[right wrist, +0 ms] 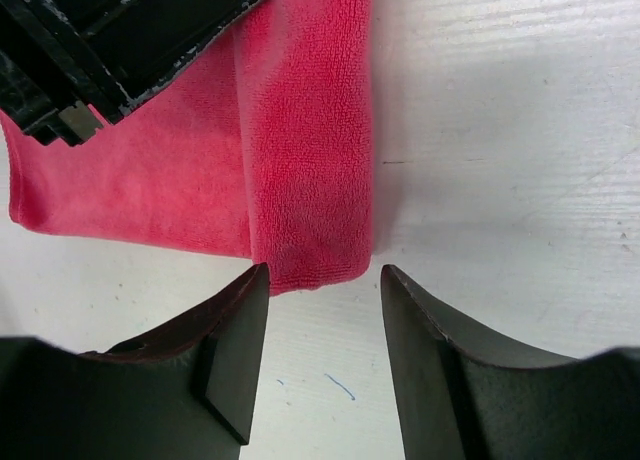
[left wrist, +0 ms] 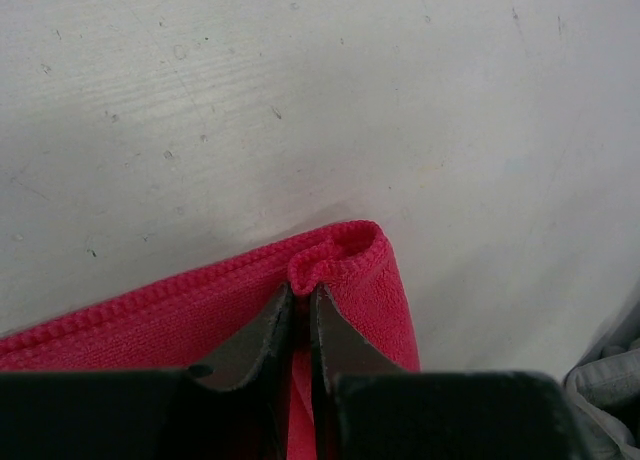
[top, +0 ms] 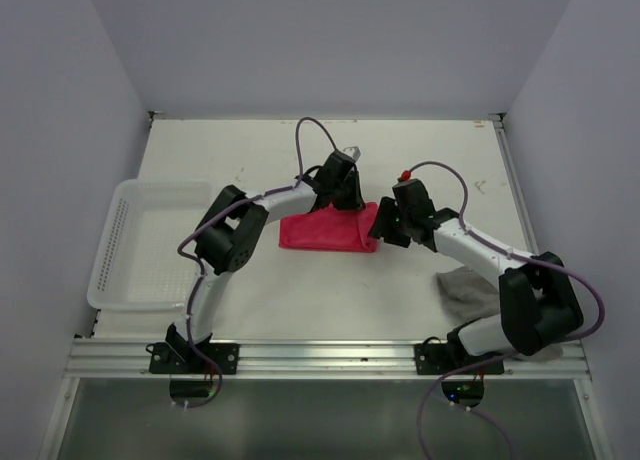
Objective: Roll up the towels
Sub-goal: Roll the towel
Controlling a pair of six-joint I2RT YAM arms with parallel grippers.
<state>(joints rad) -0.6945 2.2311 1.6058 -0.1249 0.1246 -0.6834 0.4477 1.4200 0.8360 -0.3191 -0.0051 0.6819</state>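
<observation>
The pink-red towel [top: 325, 231] lies flat in the middle of the table, its right end turned over into a narrow fold [right wrist: 310, 160]. My left gripper [left wrist: 300, 292] is shut on the towel's far right corner [left wrist: 345, 255], pinching the hem. My right gripper [right wrist: 325, 280] stands open just off the fold's near end, with bare table between its fingers and nothing held. The grey-taupe towel [top: 468, 288] lies crumpled at the right, partly under my right arm.
A white perforated basket [top: 130, 250] stands at the table's left edge. White walls close in the table on the left, back and right. A metal rail [top: 320, 358] runs along the near edge by the arm bases.
</observation>
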